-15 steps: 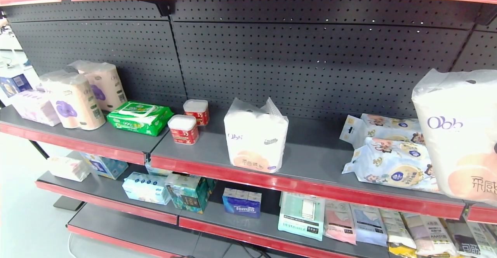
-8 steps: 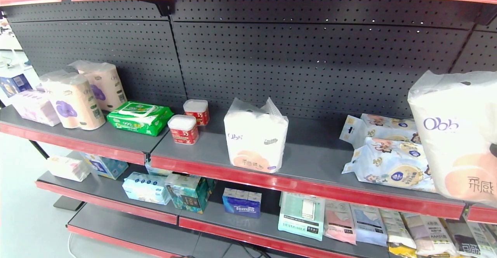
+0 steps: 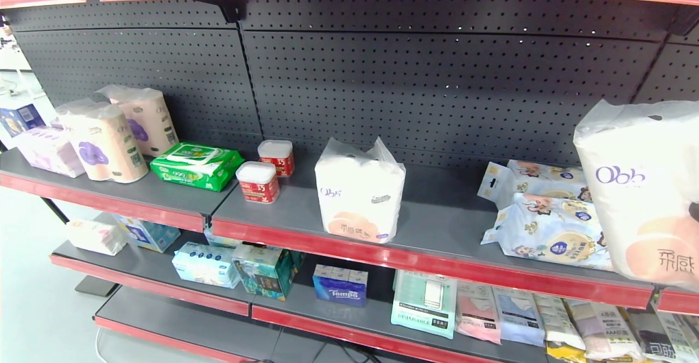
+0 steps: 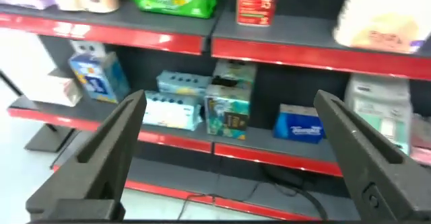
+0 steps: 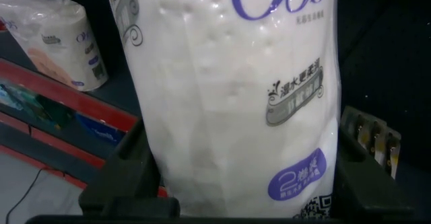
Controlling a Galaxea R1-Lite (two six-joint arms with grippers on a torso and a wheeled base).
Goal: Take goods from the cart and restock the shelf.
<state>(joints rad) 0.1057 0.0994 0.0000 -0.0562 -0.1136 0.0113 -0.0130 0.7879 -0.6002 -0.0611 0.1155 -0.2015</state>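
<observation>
Two grippers are at work. The right gripper (image 5: 246, 183) is clenched on a large white tissue pack (image 3: 639, 188), one dark finger (image 5: 128, 177) pressed to each side of its lower part. It holds the pack upright at the right end of the middle shelf (image 3: 437, 215), over the red front edge; whether the pack's base touches the board cannot be told. The left gripper (image 4: 225, 136) hangs lower down, facing the lower shelves, its fingers spread wide with nothing between them.

Behind the grey shelf board rises a black pegboard (image 3: 437, 79). A smaller matching pack (image 3: 359, 191) stands mid-shelf, well left of the held one. Blue wipes packs (image 3: 551, 226) lie just left of the held pack. Farther left stand two red-labelled jars (image 3: 258, 182), a green wipes pack (image 3: 196, 165) and wrapped rolls (image 3: 104, 142).

The held pack is wrapped in clear plastic film, white with purple lettering and an orange patch near the bottom.
</observation>
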